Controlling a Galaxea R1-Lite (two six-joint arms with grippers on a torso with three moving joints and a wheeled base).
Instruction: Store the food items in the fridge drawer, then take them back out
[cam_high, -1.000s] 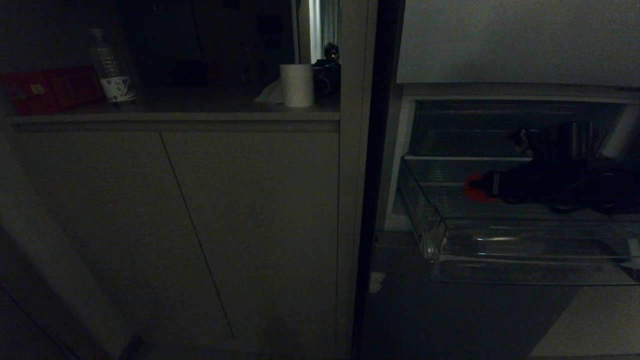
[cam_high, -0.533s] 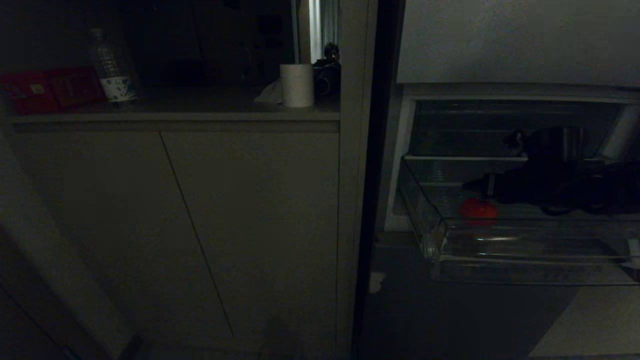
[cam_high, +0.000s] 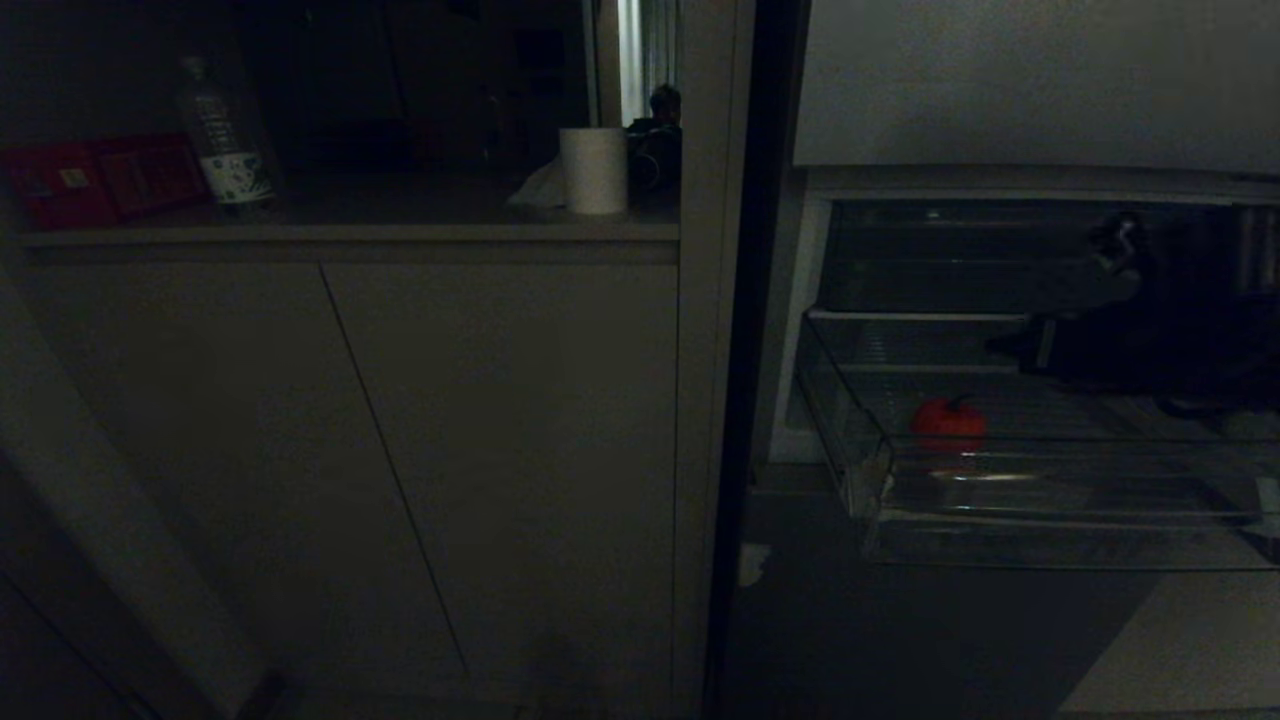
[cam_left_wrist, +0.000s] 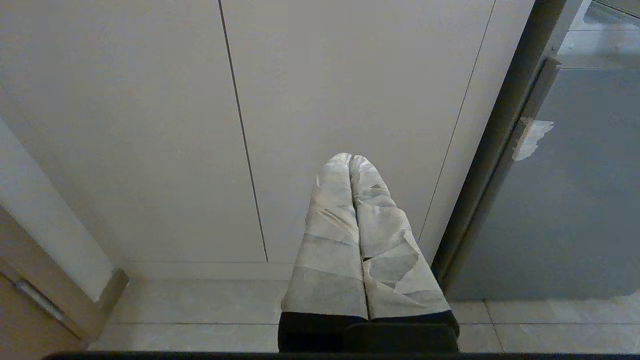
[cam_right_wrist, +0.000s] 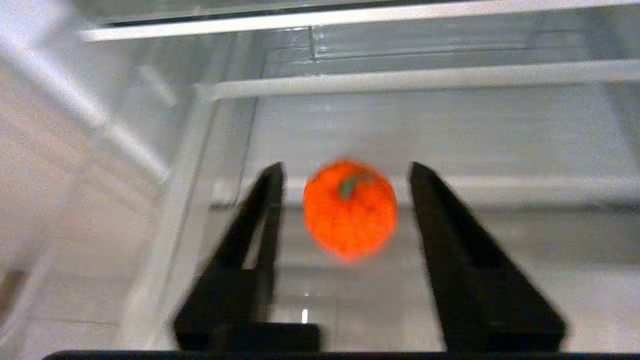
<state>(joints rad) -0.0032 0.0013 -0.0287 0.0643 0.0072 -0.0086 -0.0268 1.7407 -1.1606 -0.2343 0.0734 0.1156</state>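
Right gripper (cam_right_wrist: 345, 172): its two black fingers stood apart and held nothing; in the head view it hung above the pulled-out drawer, on the drawer's right half.
Red food item (cam_right_wrist: 350, 210): it was seen between the two fingers, without touching them, farther out than the tips; in the head view (cam_high: 948, 424) it rested on the drawer floor, lower than the gripper and to its left. Only one red piece was visible.
Fridge drawer (cam_high: 1060, 540): clear plastic, pulled out, under the right gripper; its front lip was the closest part.
Darker bin (cam_high: 920, 255): above the drawer and behind the gripper.
Left gripper (cam_left_wrist: 351, 159): its paper-wrapped fingers were pressed together, empty, low near the tiled floor; beyond the tips was the cabinet door (cam_left_wrist: 350, 100).
Counter (cam_high: 350, 232): far left of the right gripper, with a bottle (cam_high: 222, 140), a flat red box (cam_high: 100, 180) and a paper roll (cam_high: 594, 170).
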